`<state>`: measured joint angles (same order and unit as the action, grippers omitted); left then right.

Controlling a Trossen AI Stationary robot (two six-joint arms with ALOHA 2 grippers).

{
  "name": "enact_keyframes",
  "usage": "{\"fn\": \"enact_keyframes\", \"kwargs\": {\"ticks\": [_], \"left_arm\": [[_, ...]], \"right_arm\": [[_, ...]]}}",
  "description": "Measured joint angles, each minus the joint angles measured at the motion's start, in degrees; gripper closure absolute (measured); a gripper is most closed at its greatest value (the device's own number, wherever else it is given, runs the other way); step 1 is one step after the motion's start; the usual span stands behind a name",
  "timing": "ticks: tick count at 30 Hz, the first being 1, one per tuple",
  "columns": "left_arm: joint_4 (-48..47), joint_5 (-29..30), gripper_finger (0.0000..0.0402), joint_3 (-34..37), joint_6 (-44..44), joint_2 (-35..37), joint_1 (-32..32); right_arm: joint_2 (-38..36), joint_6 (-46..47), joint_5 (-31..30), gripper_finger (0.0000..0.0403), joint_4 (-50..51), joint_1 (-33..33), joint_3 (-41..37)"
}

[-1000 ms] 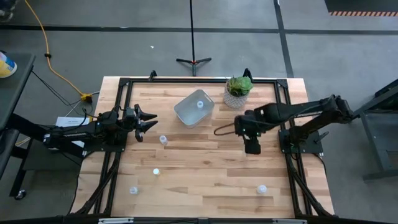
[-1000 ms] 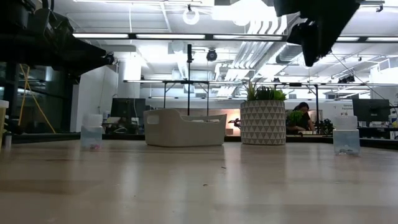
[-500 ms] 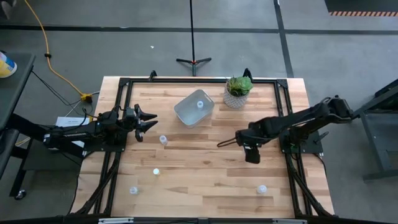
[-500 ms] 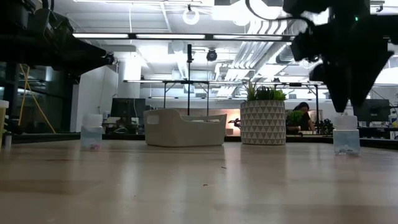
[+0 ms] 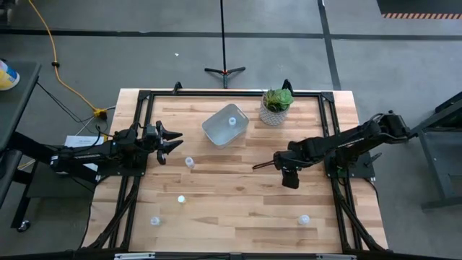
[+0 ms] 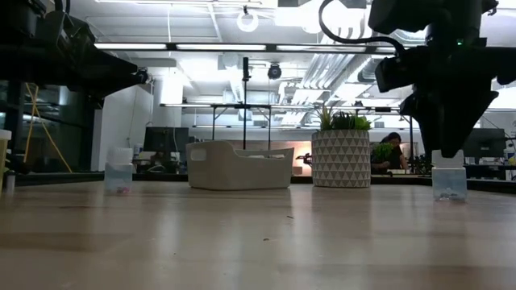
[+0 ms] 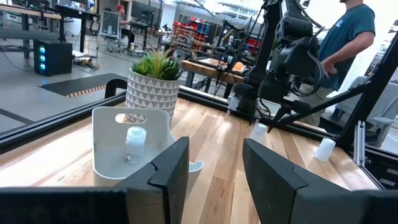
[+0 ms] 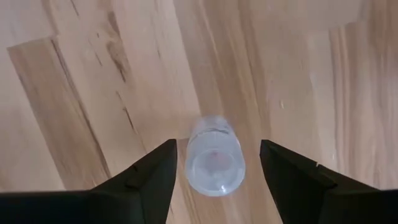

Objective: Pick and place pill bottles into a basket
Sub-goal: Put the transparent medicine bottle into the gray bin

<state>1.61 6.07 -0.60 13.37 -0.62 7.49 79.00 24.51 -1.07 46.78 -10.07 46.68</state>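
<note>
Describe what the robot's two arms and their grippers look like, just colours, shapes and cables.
Both arms are dark, nearly black, jointed links on black frame mounts. The left gripper ends in two pointed fingers; in its wrist view the fingers are flat, angular black plates. The right gripper is a blocky black unit with a dark cable looping off beside it; its fingers are matching black wedges.

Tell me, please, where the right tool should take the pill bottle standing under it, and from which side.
Grip the pill bottle across its round body just under the cap, coming straight down. It stands upright and alone on the table, and the right tool is open with a finger on each side.
</note>
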Motion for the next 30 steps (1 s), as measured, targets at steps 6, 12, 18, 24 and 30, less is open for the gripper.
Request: {"fn": "enact_keyframes", "kwargs": {"ticks": [6,12,18,24,30], "left_arm": [[0.0,0.0,0.0218,0.0,0.0,0.0,0.0],[0.0,0.0,0.0218,0.0,0.0,0.0,0.0],[0.0,0.0,0.0218,0.0,0.0,0.0,0.0],[0.0,0.0,0.0218,0.0,0.0,0.0,0.0],[0.0,0.0,0.0218,0.0,0.0,0.0,0.0]], "right_arm": [[0.0,-3.0,0.1,0.0195,0.2,0.0,0.0],[0.0,-6.0,-0.2,0.0210,0.3,0.0,0.0],[0.2,-7.0,-1.0,0.0218,0.3,0.0,0.0],[1.9,-7.2,-1.4,0.0217,0.0,0.0,0.0],[2.1,-6.9,-0.8,0.0218,0.5,0.0,0.0]]}}
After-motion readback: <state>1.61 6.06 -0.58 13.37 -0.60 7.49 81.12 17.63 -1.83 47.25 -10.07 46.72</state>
